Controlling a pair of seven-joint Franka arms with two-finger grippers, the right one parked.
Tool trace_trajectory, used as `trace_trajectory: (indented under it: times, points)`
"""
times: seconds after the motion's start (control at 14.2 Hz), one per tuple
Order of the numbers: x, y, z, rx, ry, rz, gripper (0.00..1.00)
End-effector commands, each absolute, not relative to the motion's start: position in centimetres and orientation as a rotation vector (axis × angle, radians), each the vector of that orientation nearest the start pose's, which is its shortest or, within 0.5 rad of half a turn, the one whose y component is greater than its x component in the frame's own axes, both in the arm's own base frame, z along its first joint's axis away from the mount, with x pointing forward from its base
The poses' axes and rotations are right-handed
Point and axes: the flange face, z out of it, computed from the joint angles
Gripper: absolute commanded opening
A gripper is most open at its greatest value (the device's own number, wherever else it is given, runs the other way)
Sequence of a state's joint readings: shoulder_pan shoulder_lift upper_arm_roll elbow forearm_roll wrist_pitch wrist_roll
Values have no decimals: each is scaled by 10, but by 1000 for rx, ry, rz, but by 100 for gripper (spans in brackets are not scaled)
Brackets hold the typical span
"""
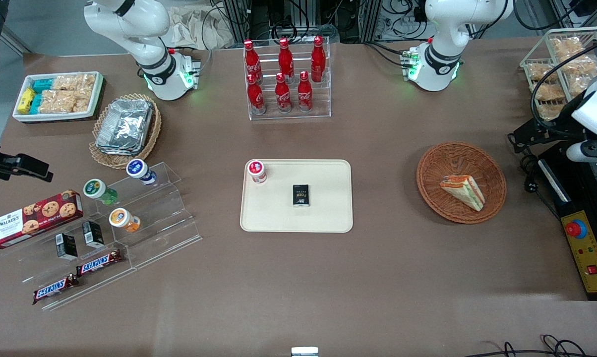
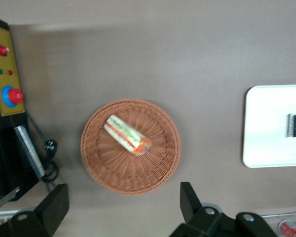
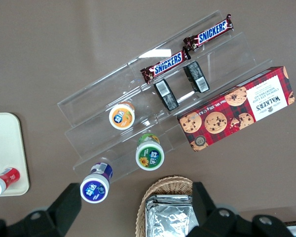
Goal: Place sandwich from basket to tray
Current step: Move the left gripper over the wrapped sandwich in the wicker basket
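The sandwich, a wrapped wedge with orange and green layers, lies in the round reddish-brown basket toward the working arm's end of the table. The left wrist view shows the sandwich in the basket from above. The cream tray lies at the table's middle and also shows in the left wrist view. My left gripper is open and empty. It hangs well above the table beside the basket, a little farther from the front camera than the sandwich.
On the tray stand a red-capped cup and a small black box. A rack of red bottles stands farther back. A yellow e-stop box lies at the working arm's end. A snack-packet rack stands near the gripper.
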State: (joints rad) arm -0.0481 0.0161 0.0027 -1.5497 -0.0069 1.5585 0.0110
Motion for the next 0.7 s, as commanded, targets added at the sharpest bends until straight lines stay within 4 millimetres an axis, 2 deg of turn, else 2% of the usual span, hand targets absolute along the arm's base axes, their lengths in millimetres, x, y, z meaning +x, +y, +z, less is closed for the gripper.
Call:
trace_trajectory:
  times: [0.0,0.14,0.21,0.28,0.49,0.63]
  points:
    - [566,-25,628,-3130,79,41,100]
    - [572,-25,619,-3127,62,66,100]
    - [572,-26,610,-3114,-31,91,100]
    - [573,-23,598,-3102,-246,124,100]
    - [568,-18,562,-3043,-625,152,100]
    - [565,-19,537,-2920,-1075,80,100]
